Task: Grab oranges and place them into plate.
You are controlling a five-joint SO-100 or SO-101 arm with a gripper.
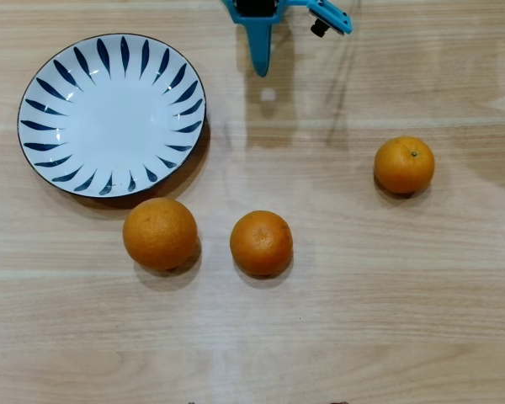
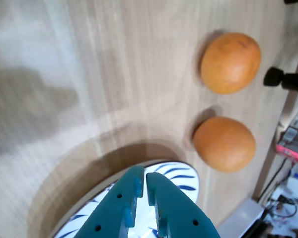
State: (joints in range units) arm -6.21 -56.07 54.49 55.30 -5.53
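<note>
Three oranges lie on the wooden table in the overhead view: a larger one [image 1: 160,233] just below the plate, a smaller one [image 1: 261,243] in the middle, and one with a stem dot [image 1: 404,165] at the right. The white plate with dark blue strokes [image 1: 109,52] sits empty at the upper left. My teal gripper [image 1: 261,67] is at the top centre, to the right of the plate and far from all the oranges. In the wrist view the gripper [image 2: 145,177] is shut and empty above the plate's rim [image 2: 181,178], with two oranges [image 2: 231,62] [image 2: 223,144] at the right.
The wooden table [image 1: 362,320] carries little else. In the wrist view, a black knob [image 2: 275,77] lies near the table's edge at the right, with some clutter beyond.
</note>
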